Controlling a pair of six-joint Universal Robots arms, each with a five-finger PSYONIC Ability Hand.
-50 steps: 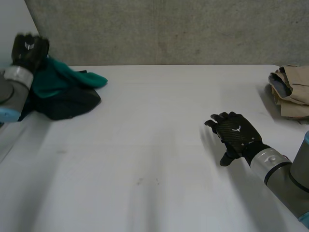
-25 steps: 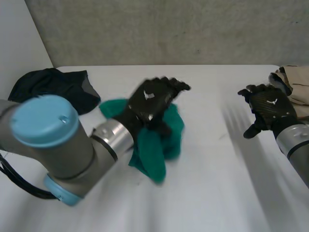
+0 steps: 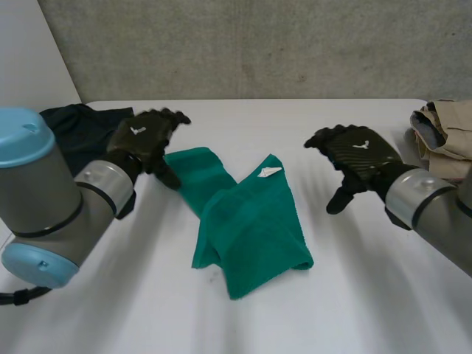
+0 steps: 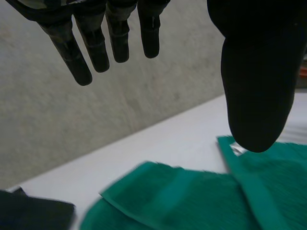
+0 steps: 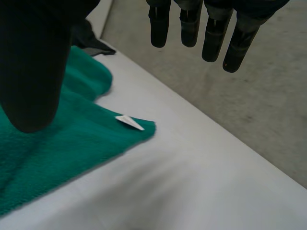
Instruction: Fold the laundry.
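A green towel (image 3: 247, 214) lies crumpled on the white table (image 3: 243, 317), partly doubled over, with a white label (image 3: 270, 171) at its far corner. My left hand (image 3: 147, 134) hovers open just beyond the towel's far left end, fingers straight and holding nothing. In the left wrist view the towel (image 4: 192, 199) lies below the spread fingers (image 4: 96, 43). My right hand (image 3: 355, 151) is open above the table to the right of the towel, apart from it. The right wrist view has the towel (image 5: 62, 143) and its label (image 5: 128, 121) under the thumb side.
A dark garment (image 3: 77, 131) lies at the table's far left, behind my left arm. A folded beige garment (image 3: 446, 136) sits at the far right edge. A grey wall stands behind the table.
My left hand carried the green towel from the dark pile at far left to the table's middle, let it go and drew back left. My right hand rose higher above the table.
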